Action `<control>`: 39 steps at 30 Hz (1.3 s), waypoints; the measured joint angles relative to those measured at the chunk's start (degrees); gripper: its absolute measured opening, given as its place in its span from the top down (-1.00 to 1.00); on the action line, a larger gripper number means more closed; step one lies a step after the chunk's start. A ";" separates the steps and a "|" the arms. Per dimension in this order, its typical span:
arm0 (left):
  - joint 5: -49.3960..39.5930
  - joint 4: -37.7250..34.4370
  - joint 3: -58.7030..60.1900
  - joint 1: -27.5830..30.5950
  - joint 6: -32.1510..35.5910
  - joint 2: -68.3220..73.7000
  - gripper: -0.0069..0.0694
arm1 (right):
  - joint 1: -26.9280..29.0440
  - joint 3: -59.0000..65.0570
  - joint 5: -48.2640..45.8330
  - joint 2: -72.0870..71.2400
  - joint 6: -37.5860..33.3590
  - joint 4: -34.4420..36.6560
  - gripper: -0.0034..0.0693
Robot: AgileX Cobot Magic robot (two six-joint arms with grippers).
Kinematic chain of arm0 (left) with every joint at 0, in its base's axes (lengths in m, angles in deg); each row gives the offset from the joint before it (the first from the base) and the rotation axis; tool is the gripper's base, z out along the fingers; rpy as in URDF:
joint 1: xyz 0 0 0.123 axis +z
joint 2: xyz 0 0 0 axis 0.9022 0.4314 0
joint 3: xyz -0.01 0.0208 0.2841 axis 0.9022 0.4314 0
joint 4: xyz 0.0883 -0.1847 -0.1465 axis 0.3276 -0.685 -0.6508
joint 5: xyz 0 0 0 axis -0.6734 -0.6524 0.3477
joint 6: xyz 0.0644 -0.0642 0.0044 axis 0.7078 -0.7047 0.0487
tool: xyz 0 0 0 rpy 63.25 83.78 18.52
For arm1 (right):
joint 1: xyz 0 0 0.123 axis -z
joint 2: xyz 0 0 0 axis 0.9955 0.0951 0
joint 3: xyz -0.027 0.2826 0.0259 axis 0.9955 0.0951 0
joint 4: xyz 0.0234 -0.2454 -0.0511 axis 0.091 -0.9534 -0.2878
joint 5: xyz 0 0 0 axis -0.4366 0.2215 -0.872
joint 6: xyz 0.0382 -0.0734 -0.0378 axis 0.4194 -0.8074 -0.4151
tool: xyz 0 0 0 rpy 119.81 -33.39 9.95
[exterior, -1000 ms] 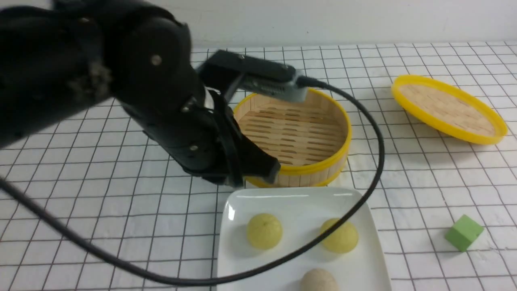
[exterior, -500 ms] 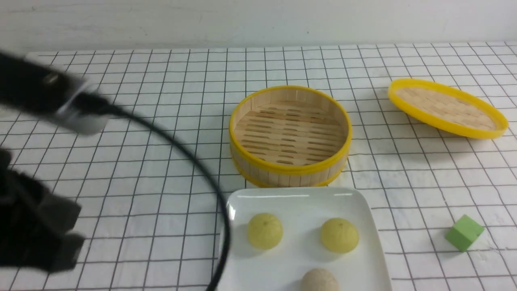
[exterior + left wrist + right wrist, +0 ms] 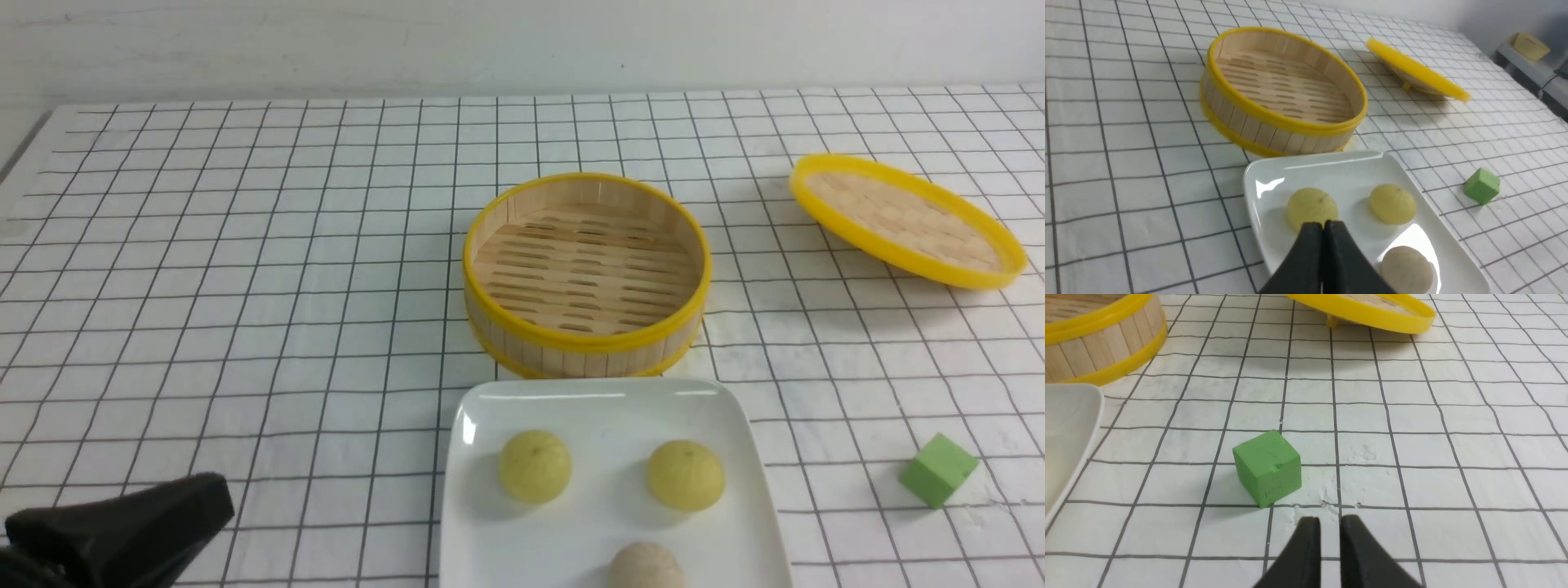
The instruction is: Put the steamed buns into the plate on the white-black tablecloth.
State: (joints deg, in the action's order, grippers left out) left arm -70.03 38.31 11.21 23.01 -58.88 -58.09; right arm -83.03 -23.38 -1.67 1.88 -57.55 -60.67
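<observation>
Three steamed buns (image 3: 1310, 206) on plate (image 3: 1257, 179), apart from pressed-together left claw (image 3: 1323, 224).

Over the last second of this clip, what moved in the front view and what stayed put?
The left arm pulled back from above the steamer basket toward the robot's left; only its shut, empty left gripper remains at the frame's lower corner. The lid shifted slightly. All three steamed buns stayed on the plate, and the green cube did not move.

3 buns (image 3: 684, 475) on plate (image 3: 498, 539)
</observation>
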 joint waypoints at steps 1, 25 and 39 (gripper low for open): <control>-0.05 0.26 0.66 0.00 0.00 0.00 0.76 | 0.00 0.00 0.00 0.00 0.00 0.00 0.62; -2.00 -0.27 14.84 24.85 18.97 -19.63 0.71 | 0.11 0.00 0.04 0.00 0.05 -0.04 0.55; 0.85 -1.86 21.93 41.71 21.16 -20.17 0.68 | 0.11 0.00 0.06 0.00 0.17 -0.04 0.53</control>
State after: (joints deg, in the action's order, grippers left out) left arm -69.18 36.45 33.14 64.72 -37.72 -78.26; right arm -82.92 -23.38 -1.60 1.88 -57.38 -60.71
